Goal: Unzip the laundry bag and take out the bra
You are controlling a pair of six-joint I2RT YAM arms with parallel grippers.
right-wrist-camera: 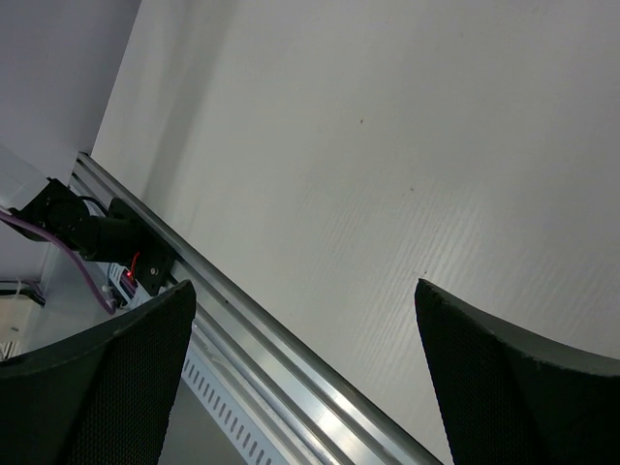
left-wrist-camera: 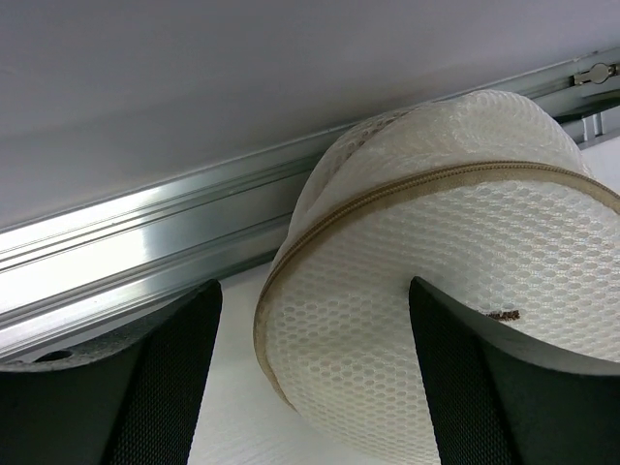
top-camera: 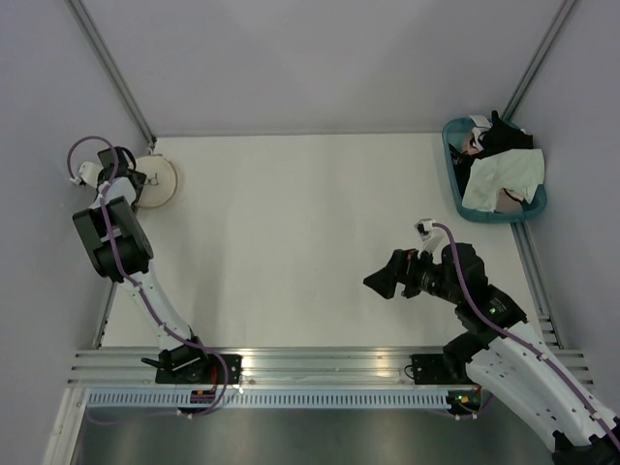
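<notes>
**Trainee:** Where was the laundry bag [top-camera: 158, 181] located?

**Technician:** It sat on the table [top-camera: 291, 242] at the far-left corner, close to the aluminium rail [left-wrist-camera: 145, 262] along that edge. In the left wrist view its cream mesh filled the lower right part of the picture. The tan zip band [left-wrist-camera: 436, 184] ran unbroken across the visible part of the rim.

**Trainee:** What was the condition of the left gripper [top-camera: 136, 184]?

**Technician:** Its jaws were spread wide, with the bag between them. One finger [left-wrist-camera: 484, 387] overlapped the mesh, and a strip of table showed between the bag and the other finger. Firm contact could not be confirmed.

**Trainee:** And the right gripper [top-camera: 380, 283]?

**Technician:** It hovered over the right half of the table, well apart from the bag. Its jaws were also spread wide, and bare table and the metal rail at its edge showed between them.

**Trainee:** What else was present?

**Technician:** A teal basket [top-camera: 453, 160] at the far-right corner held a white-and-pale-green cloth [top-camera: 499, 179] and a black garment [top-camera: 504, 136]. The bra could not be picked out in any view.
</notes>
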